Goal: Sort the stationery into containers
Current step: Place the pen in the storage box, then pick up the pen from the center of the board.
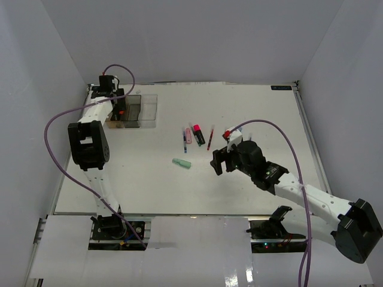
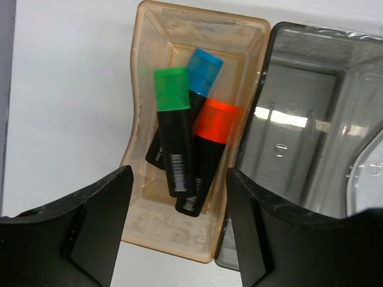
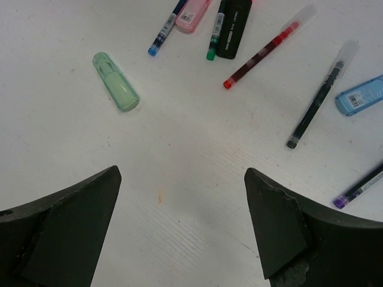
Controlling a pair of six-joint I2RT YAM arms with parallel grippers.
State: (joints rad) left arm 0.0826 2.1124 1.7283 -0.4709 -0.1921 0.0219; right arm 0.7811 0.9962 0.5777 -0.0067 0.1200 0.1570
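- White flat surface [image 1: 251, 107]: carries all items and is walled in on three sides by pale panels [image 1: 179, 36].
- Left tool [image 2: 178, 203]: released, jaws spread wide with nothing between them, positioned over the amber-brown translucent plastic bin [image 2: 140, 119] at the far left corner.
- Right tool [image 3: 179, 197]: released, jaws apart and holding nothing, over bare surface just short of the loose stationery. In the top view this arm hides several of those items.
- Smoky dark grey plastic bin [image 2: 287, 72]: joined to the amber bin's right side; no contents seen. A clear bin [image 2: 371, 161] adjoins the grey bin's right side.
- Inside the amber bin: three stubby black highlighters, green-capped [image 2: 176, 137], blue-capped [image 2: 203, 70] and orange-capped [image 2: 206, 155], overlapping one another.
- On the surface: a black highlighter with pink cap [image 1: 197, 134], near mid-table.
- Thin pens lying loose: blue-tipped [image 3: 164, 30], green-tipped [image 3: 215, 36], red [image 3: 269, 46], dark [image 3: 317, 101], purple [image 3: 359, 188].
- Small pastel pieces: mint [image 3: 116, 82], lying apart from the rest; pink [image 3: 192, 13], beside the blue-tipped pen; pale blue [image 3: 361, 95], near the dark pen.
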